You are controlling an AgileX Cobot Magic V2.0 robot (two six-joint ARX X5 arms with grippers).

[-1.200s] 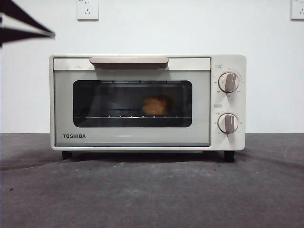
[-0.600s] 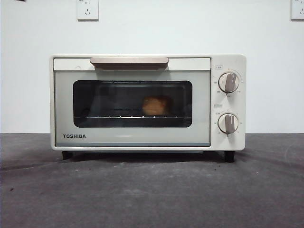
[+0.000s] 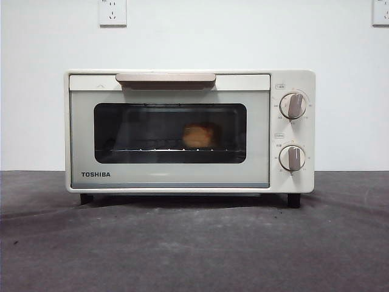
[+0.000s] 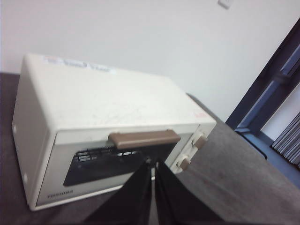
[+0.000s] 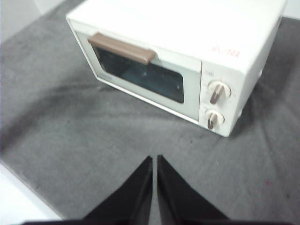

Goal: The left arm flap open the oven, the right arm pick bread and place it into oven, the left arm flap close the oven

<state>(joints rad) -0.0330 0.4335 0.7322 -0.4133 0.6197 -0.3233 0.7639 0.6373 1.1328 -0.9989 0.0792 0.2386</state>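
The cream TOSHIBA oven (image 3: 170,176) stands on the dark table with its door closed. Through the glass, the golden bread (image 3: 199,135) sits on the wire rack, right of centre. In the left wrist view my left gripper (image 4: 153,161) hangs above and in front of the oven (image 4: 93,108), shut with nothing held, its tips just below the brown handle (image 4: 144,138) in the picture. My right gripper (image 5: 154,158) is also shut and empty, high over the table in front of the oven (image 5: 187,33). Neither arm shows in the front view.
Grey cloth covers the table (image 3: 194,243). Two beige knobs (image 3: 292,105) sit on the oven's right panel. A white wall with sockets (image 3: 112,11) is behind. A dark window frame (image 4: 272,89) stands off to one side in the left wrist view.
One second ago a black gripper tip showed at the top left corner of the front view; it has withdrawn out of the frame. The oven and bread have not moved.
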